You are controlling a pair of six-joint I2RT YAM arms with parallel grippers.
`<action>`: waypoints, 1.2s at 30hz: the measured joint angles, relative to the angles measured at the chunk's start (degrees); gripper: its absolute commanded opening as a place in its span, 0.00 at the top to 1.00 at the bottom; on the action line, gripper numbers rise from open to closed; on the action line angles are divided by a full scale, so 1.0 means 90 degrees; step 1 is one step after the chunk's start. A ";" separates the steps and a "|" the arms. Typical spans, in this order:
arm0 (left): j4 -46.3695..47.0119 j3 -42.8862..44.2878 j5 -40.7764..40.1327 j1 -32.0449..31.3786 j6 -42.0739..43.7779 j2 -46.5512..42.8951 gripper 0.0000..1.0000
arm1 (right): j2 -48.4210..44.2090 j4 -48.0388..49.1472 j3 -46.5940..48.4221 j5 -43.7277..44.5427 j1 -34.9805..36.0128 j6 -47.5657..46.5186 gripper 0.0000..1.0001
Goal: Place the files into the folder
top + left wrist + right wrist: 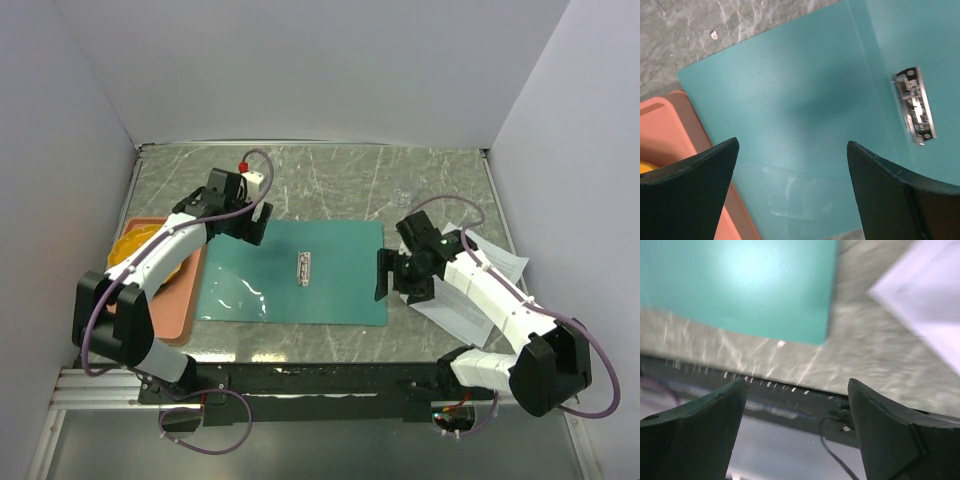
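Note:
The teal folder (340, 285) lies opened flat in the middle of the table, its metal clip (304, 268) at the spine. My left gripper (255, 222) hovers open over the folder's far left corner; in the left wrist view the folder (805, 100) and clip (914, 106) show beyond the gripper (792, 150), nothing between the fingers. My right gripper (385, 275) stands open just off the folder's right edge. The files (455, 310), white sheets, lie on the table to the right, partly under the right arm. The right wrist view shows the folder corner (740, 285), the files (930, 295) and the empty gripper (797, 385).
A salmon-orange tray (180, 300) sits left of the folder, holding something yellow (135, 245); its edge (670, 125) appears in the left wrist view. White walls close in the table on three sides. The table's near edge and rail (790, 405) run close below the right gripper.

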 measured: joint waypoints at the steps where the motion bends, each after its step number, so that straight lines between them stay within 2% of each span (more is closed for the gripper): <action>1: 0.0058 -0.0034 -0.0017 0.0000 0.0027 0.0080 0.04 | 0.0000 -0.0083 0.0114 0.0231 -0.0066 0.0078 0.11; 6: 0.0267 -0.0245 -0.0274 0.0005 0.0153 0.0330 0.06 | 0.0153 -0.0398 0.0420 0.1173 -0.0391 0.0359 0.17; 12: 0.0566 -0.0478 -0.0459 0.0005 0.0221 0.0393 0.06 | 0.0969 -0.0457 0.0430 0.1649 -0.0546 0.0481 0.19; 16: 0.0692 -0.0721 -0.0539 0.0005 0.0316 0.0393 0.06 | 0.1664 -0.0372 0.0583 0.1770 -0.0554 0.0483 0.23; 22: 0.0818 -0.0913 -0.0619 0.0005 0.0381 0.0374 0.06 | 0.2254 -0.0143 0.0889 0.2016 -0.0556 0.0500 0.36; 33: 0.0964 -0.1100 -0.0661 0.0005 0.0452 0.0270 0.06 | 0.2953 0.0007 0.0930 0.2302 -0.0556 0.0478 0.43; 36: 0.0974 -0.1100 -0.0678 0.0005 0.0454 0.0270 0.06 | 0.3106 0.0053 0.0940 0.2327 -0.0556 0.0469 0.51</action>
